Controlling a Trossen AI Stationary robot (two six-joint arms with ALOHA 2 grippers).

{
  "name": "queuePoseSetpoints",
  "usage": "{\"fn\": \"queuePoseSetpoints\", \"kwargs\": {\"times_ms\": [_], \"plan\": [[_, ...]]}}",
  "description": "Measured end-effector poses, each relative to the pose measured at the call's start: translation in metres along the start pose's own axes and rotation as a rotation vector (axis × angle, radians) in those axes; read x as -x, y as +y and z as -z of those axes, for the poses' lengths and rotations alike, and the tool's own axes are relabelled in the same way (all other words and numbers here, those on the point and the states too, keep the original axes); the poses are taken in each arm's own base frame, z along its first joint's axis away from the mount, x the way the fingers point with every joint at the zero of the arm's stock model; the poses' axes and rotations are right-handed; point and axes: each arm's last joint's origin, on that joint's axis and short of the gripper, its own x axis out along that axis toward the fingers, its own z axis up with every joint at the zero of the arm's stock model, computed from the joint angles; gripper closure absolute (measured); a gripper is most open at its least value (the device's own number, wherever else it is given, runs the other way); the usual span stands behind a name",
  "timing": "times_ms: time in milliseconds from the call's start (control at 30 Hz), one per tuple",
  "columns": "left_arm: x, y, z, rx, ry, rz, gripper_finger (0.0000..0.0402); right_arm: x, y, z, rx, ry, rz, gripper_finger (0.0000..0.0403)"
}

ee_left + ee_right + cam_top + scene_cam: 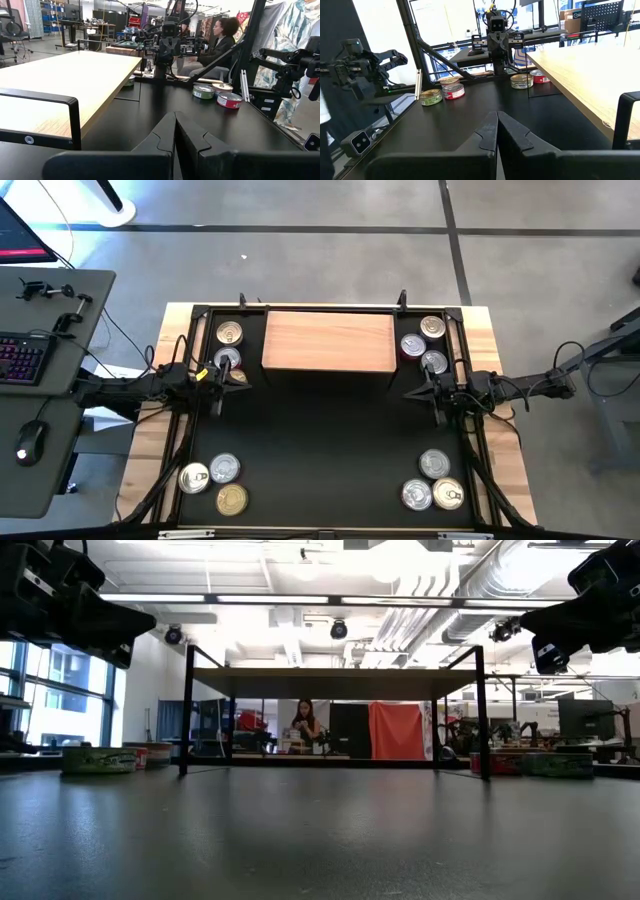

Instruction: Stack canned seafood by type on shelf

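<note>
Beside the bare shelf (329,341), cans (229,333) sit on the mat; both grippers (215,374) (433,392) pressed together.

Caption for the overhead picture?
Two robot arms wait beside an empty wooden shelf, tins clustered at the mat's four corners.

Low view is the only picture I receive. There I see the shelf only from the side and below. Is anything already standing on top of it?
Observer: No. From above, the shelf shows bare wood; nothing stands on it.
Operator: Where is the seafood then?
Observer: The cans sit on the black mat in four clusters near its corners, two of them beside the shelf ends.
Operator: Is something held?
Observer: No. The left tool and the right tool are both shut on nothing, one at each shelf end.
</note>
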Motion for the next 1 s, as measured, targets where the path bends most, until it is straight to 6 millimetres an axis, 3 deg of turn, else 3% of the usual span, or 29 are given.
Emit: {"fn": "queuePoseSetpoints", "kwargs": {"times_ms": [533,633,833,900,1000], "plan": [[0.000,0.000,0.000,0.000,0.000,0.000,0.0401,0.000,-0.001,-0.002,0.043,-0.028,0.028,0.0402],[0.000,0.000,0.000,0.000,0.000,0.000,0.0401,0.003,0.000,-0.022,-0.085,-0.238,0.062,0.0402],[0.000,0.000,0.000,0.000,0.001,0.000,0.0401,0.037,-0.003,-0.078,-0.518,-0.948,0.080,0.0402],[0.000,0.000,0.000,0.000,0.001,0.000,0.0401,0.037,0.001,-0.092,-0.487,-0.898,-0.007,0.0402],[0.000,0.000,0.000,0.000,0.001,0.000,0.0401,0.018,0.011,-0.114,-0.468,-0.481,-0.116,0.0402]]}}
